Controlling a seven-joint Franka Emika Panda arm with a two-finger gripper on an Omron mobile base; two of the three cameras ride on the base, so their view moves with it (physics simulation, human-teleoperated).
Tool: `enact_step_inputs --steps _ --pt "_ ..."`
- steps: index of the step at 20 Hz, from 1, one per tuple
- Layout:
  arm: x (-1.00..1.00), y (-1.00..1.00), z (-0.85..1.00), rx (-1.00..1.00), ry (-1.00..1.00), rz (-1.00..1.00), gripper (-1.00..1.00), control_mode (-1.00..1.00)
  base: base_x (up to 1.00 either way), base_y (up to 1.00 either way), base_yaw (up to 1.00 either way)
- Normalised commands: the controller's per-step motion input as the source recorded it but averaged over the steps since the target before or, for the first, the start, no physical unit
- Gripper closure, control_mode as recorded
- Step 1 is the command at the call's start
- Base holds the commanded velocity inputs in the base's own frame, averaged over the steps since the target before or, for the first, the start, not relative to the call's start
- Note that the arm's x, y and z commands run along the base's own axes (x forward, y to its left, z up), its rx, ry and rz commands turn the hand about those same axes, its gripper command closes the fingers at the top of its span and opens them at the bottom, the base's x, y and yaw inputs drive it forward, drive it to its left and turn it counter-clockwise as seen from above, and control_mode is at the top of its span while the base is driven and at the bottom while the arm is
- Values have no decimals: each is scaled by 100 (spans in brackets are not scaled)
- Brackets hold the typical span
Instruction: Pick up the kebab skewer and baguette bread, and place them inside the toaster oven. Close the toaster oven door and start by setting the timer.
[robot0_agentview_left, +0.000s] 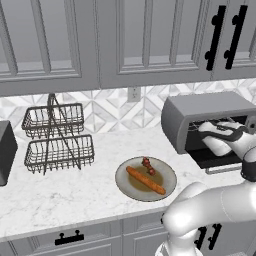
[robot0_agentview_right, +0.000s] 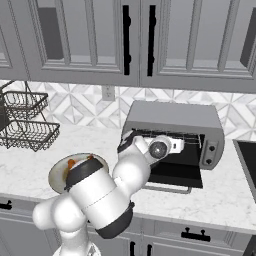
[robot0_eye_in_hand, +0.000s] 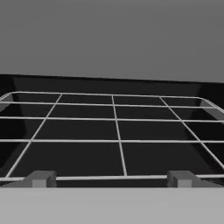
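Gripper: released, nothing held, inside the oven above its rack.
Skewer, baguette: on the plate.
Door: down.

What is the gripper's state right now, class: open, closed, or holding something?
Gripper: open and holding nothing, fingertips spread wide over the wire rack inside the toaster oven.
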Motion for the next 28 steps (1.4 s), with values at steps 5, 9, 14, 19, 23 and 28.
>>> enact_step_inputs --steps 5,9,14,19,23,28 --pt "0 0 -2 0 2 0 -100 -100 0 0 0" --pt "20 0 2 0 0 0 -100 -100 0 0 0" --pt "37 0 0 0 0 0 -100 -100 0 0 0" --pt "42 0 0 0 0 0 -100 -100 0 0 0" --pt "18 -1 0 2 0 0 -100 -100 0 0 0" --pt "10 -1 0 0 0 0 -100 -100 0 0 0"
